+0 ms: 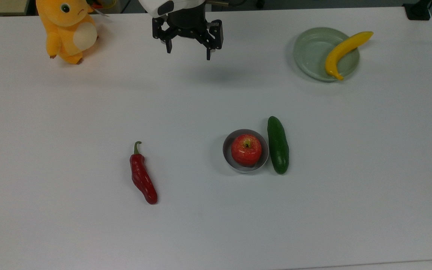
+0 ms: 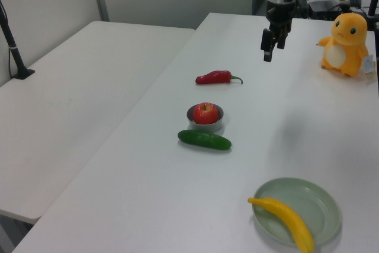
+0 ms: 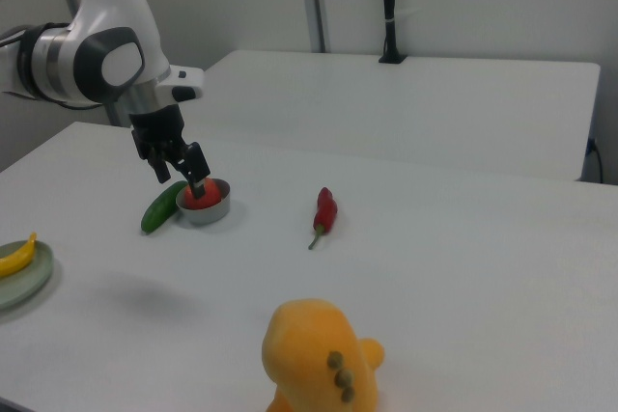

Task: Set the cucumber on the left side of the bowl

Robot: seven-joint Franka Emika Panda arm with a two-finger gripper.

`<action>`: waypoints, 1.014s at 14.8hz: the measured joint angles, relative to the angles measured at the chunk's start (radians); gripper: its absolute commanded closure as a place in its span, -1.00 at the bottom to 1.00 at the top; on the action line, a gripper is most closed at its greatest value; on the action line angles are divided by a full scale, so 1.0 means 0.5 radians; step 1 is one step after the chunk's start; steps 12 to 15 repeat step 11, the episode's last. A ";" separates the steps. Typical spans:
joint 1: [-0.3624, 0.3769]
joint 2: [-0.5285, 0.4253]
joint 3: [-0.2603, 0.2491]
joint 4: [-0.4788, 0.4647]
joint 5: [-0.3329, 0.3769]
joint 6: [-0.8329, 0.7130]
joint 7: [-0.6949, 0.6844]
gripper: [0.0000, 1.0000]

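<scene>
- White worktop (image 1: 69,232) carries everything you see, and a second white table (image 2: 77,81) stands beside it in the left view.
- You have the bowl (image 1: 227,158) near the worktop's middle; take it as your landmark. It is small, round and grey, with a red apple (image 1: 246,149) sitting inside it.
- Your cucumber (image 1: 278,144) lies flat on the worktop just beside the bowl, on the top view's right of it, its long side running along the bowl's rim. Whether the two actually touch, you cannot tell from these views. In the left view the cucumber (image 2: 204,140) lies nearer the camera than the bowl (image 2: 205,124); in the right view the cucumber (image 3: 162,206) sits on the right view's left of the bowl (image 3: 214,210).
- Your hand (image 1: 188,53) hangs in the air well apart from the bowl, toward the worktop's far edge in the top view. Its two dark fingers are spread wide and grip nothing.
- A red chili (image 1: 143,177) with a green stem lies well apart from the bowl, on the top view's left of it.
- A pale green plate (image 1: 308,52) sits far from the bowl toward the top view's upper right, with a yellow banana (image 1: 342,51) resting across its rim.
- An orange plush toy (image 1: 69,30) stands at the top view's upper left corner, far from the bowl.
</scene>
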 measured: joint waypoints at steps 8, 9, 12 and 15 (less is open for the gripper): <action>0.009 -0.001 0.006 -0.023 0.031 0.057 -0.071 -1.00; 0.009 -0.001 0.006 -0.023 0.031 0.057 -0.076 -1.00; 0.010 -0.001 0.007 -0.023 0.031 0.057 -0.080 -1.00; 0.010 -0.001 0.007 -0.023 0.031 0.057 -0.080 -1.00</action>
